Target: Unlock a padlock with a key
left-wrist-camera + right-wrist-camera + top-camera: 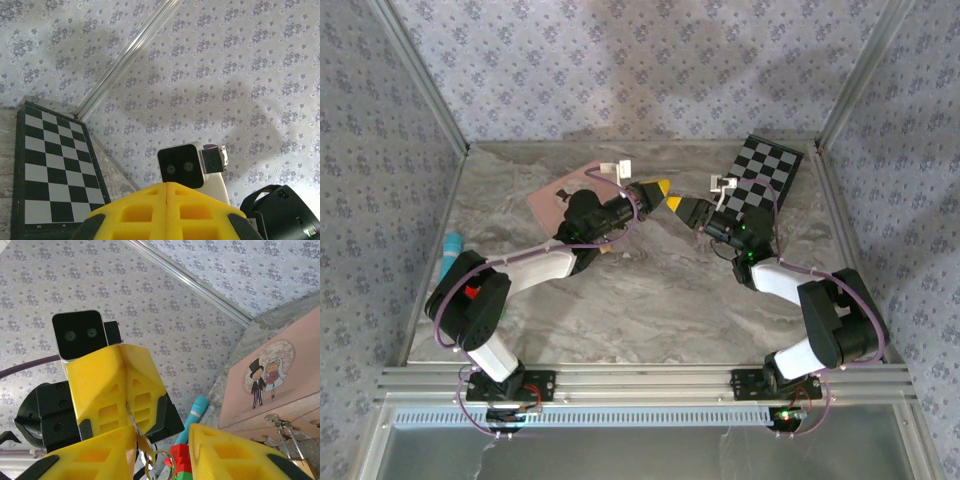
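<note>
My left gripper (660,188) (166,186) is shut, its yellow fingers pressed together. In the right wrist view a small silvery key (131,417) sticks out of their seam, with its bow and a key ring (160,463) hanging below. Facing it, my right gripper (676,206) (161,428) is open; the key's bow lies against its left finger (95,455), and the right finger stands apart. The padlock's thin silvery shackle (286,440) shows at the front of the pink box (272,385), its brass body mostly cut off by the frame's edge.
The pink picture-lidded box (555,200) lies behind the left arm. A folded chessboard (765,175) (50,165) lies at the back right. A teal cylinder (450,255) (196,412) rests by the left wall. A red and green block (180,460) sits under the left arm.
</note>
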### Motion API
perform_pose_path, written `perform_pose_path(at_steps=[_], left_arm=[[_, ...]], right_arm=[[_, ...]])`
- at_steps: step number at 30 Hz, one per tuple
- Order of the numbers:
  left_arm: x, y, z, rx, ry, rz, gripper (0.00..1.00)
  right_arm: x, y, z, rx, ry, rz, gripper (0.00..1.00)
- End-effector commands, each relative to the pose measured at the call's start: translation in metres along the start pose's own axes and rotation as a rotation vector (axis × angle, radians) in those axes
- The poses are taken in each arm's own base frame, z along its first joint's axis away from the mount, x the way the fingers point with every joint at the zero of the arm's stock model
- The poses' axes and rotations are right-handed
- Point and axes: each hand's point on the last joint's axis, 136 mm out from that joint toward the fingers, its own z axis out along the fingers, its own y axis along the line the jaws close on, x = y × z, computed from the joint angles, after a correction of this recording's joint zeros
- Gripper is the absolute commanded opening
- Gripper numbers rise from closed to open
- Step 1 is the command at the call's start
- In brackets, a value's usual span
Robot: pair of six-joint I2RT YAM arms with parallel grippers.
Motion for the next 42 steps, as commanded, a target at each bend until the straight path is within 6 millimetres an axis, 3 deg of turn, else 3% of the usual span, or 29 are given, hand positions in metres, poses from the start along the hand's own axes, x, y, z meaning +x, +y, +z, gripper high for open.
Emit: perform_pose_path(at_steps=[1,4,9,14,16,18,20,25,29,37,42], left_arm=[[-0.016,-0.022,-0.003,0.051,-0.055,0.036,0.0],[-0.015,-0.022,-0.004,0.049,-0.056,0.035,0.0],[-0.014,-0.022,-0.003,0.045,-0.059,0.029,0.0],[-0.018,-0.02,-0.007,0.024,-0.081,0.017,0.0],[-0.021,-0.015,-0.01,-0.006,-0.088,0.012,0.29],[-0.028,-0.006,-0.018,-0.052,-0.105,0.006,0.68],[-0.035,0.007,-0.027,-0.1,-0.117,-0.01,0.81],[-0.038,0.03,-0.043,-0.126,-0.09,-0.073,0.8],[-0.022,0.019,-0.034,-0.053,0.037,-0.063,0.74],[0.002,-0.004,-0.016,0.045,0.211,-0.028,0.74],[0.011,-0.007,-0.009,0.058,0.226,-0.041,0.63]], right_arm=[[0.0,0.006,0.0,-0.026,-0.012,-0.021,0.27],[-0.001,0.006,0.0,-0.026,-0.015,-0.021,0.21],[-0.003,0.005,-0.001,-0.036,-0.029,-0.025,0.01],[-0.007,-0.002,-0.008,-0.02,-0.052,-0.021,0.0],[-0.007,-0.005,-0.01,-0.012,-0.055,-0.018,0.0],[-0.008,-0.007,-0.012,-0.007,-0.054,-0.021,0.0],[-0.008,-0.01,-0.015,0.006,-0.052,-0.025,0.0],[-0.002,-0.018,-0.017,0.053,-0.022,-0.048,0.0],[0.003,-0.016,-0.015,0.084,0.037,-0.074,0.0],[0.007,0.002,-0.015,0.102,0.114,-0.126,0.0],[0.004,0.009,-0.015,0.085,0.104,-0.13,0.0]])
